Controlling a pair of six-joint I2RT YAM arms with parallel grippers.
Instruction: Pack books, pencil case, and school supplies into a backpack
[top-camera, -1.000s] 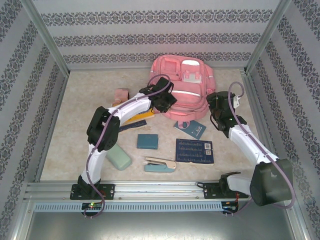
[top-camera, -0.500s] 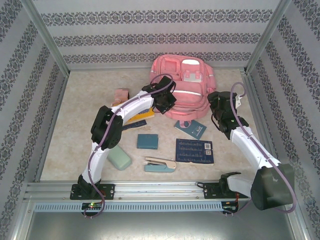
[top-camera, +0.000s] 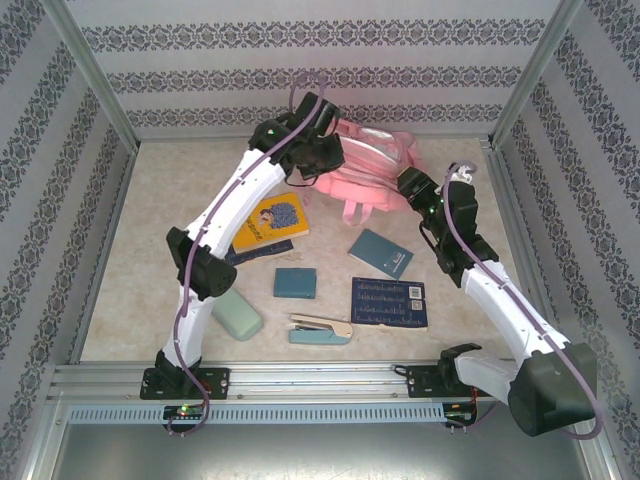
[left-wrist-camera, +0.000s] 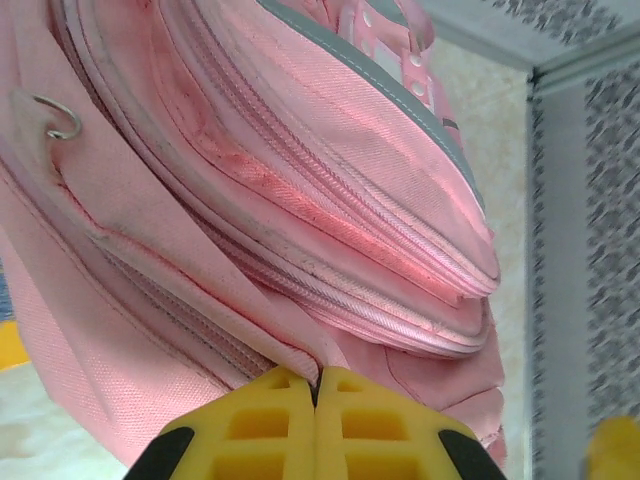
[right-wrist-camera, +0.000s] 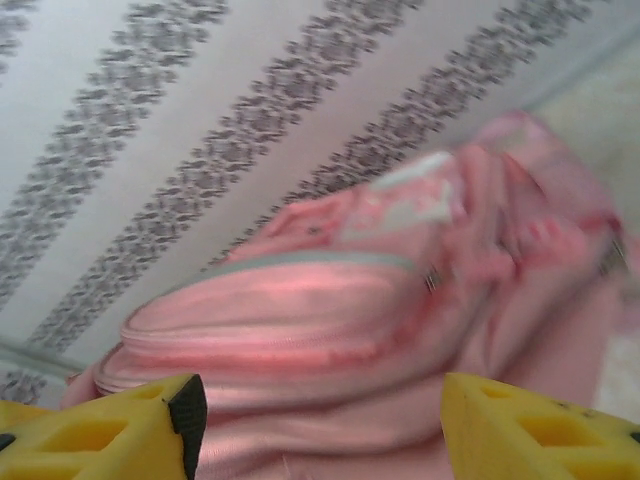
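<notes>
Against patterned walls (top-camera: 300, 60), the backpack (top-camera: 375, 170) is clamped by the left gripper (left-wrist-camera: 316, 385); its opening is probably left to the right gripper (right-wrist-camera: 320, 415), jaws released.

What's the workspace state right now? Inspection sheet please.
Surface: beige table, no spills seen.
Job's things: backpack at the back. The yellow book, teal-blue book, navy book, pencil case, stapler and dark-teal block lie loose on the table, none packed.
Clutter: small pale bit, too small to identify.
Grippers: left gripper shut on backpack fabric; right gripper open, facing the backpack.
Cables: purple cable along each arm, no snag seen.
Surroundings: patterned walls, metal frame.
</notes>
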